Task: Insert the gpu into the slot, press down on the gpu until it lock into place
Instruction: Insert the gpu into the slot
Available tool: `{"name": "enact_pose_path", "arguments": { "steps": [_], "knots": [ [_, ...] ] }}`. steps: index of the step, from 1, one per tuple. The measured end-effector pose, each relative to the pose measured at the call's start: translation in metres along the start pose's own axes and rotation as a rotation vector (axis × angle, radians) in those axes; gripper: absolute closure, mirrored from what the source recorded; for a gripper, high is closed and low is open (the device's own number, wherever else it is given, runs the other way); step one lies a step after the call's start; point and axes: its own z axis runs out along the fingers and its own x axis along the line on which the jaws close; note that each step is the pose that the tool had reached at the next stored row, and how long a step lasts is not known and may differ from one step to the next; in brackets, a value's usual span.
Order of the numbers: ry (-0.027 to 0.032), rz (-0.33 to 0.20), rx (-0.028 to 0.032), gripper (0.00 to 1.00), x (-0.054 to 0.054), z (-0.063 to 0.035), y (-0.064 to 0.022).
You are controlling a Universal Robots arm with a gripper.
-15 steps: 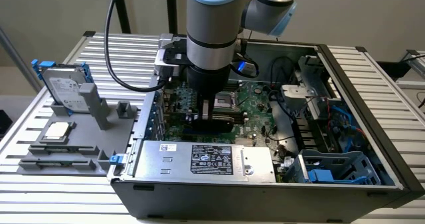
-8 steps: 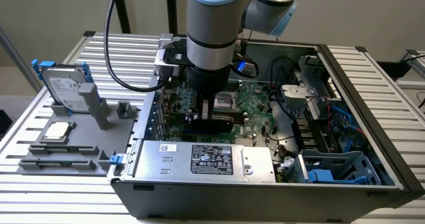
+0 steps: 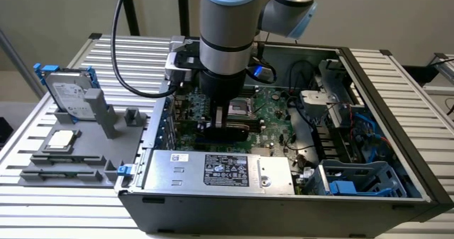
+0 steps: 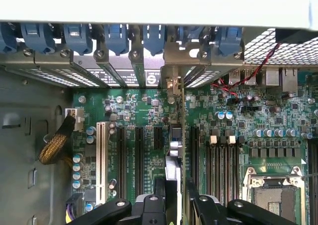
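Silver labelled power-supply box [image 3: 234,170] sits at the near edge of the open dark-grey computer case [image 3: 284,212]. Behind it is the arm's black gripper [image 4: 175,185], jaws spread, one finger either side of the thin black rectangular gpu card [image 4: 175,155]. The card stands on edge on the green motherboard [image 4: 149,111], its metal bracket [image 4: 171,78] against the left wall.

Exterior view overlooks the whole case [image 3: 284,212]; wrist view looks down, close, on their shared motherboard [image 4: 149,113].
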Motion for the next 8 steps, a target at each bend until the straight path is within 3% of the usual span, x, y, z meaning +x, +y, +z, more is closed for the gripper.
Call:
{"name": "enact_pose_path", "arguments": {
  "steps": [5,8],
  "knots": [
    [0.0001,0.000,-0.0029,0.74,-0.0001,-0.0002,-0.0016],
    [0.0002,0.001,-0.0089,0.74,-0.0003,-0.0015,-0.0031]
  ]
}}
